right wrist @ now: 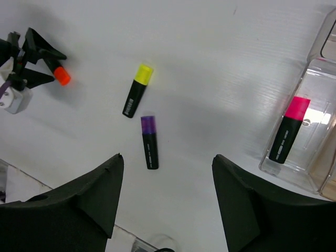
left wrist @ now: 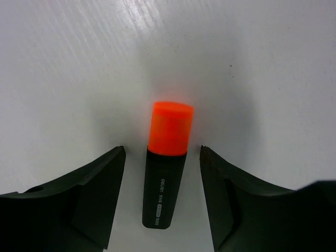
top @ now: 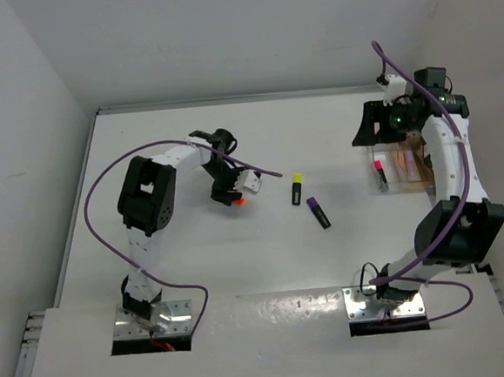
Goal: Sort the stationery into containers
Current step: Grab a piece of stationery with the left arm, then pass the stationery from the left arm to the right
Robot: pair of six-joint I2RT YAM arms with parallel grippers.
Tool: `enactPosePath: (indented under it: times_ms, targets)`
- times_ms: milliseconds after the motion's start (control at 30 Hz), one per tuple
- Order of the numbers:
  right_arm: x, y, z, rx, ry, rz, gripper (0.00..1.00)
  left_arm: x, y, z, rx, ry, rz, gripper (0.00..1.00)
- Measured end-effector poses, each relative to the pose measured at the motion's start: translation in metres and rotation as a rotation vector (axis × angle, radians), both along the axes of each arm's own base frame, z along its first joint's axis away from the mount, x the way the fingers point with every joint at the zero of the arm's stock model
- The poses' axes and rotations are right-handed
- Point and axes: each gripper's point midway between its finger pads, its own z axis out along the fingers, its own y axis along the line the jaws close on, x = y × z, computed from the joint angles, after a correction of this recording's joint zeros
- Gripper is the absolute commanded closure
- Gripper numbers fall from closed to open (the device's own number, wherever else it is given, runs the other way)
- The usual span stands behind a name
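My left gripper [top: 232, 196] is open and low over the table, its fingers on either side of an orange-capped black highlighter [left wrist: 165, 163] without touching it; only the orange cap [top: 239, 203] shows from above. A yellow-capped highlighter [top: 296, 188] and a purple-capped highlighter [top: 318, 212] lie mid-table, also in the right wrist view [right wrist: 137, 90] [right wrist: 149, 142]. A pink-capped highlighter [right wrist: 289, 129] lies in the clear plastic tray [right wrist: 316, 181] at the right. My right gripper [right wrist: 166, 158] is open and empty, held high beside the tray.
Another clear container edge [right wrist: 328, 29] stands behind the tray, and something tan [top: 412, 164] lies by it. The left arm's purple cable [top: 241, 163] arcs over the table. Metal base plates [top: 152, 322] sit at the near edge.
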Motion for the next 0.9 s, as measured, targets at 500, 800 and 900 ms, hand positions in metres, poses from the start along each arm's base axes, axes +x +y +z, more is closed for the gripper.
enactPosePath:
  times_ms: [500, 800, 900]
  targets:
    - [-0.011, 0.056, 0.028, 0.129, -0.082, 0.060, 0.32, 0.007, -0.014, 0.017, -0.086, 0.033, 0.263, 1.00]
    - [-0.007, 0.111, 0.078, 0.255, -0.243, 0.102, 0.31, 0.034, -0.056, 0.238, -0.693, 0.016, 0.879, 1.00]
    - [-0.004, 0.127, 0.091, 0.303, -0.285, 0.103, 0.31, 0.048, -0.065, 0.298, -0.882, 0.100, 1.006, 1.00]
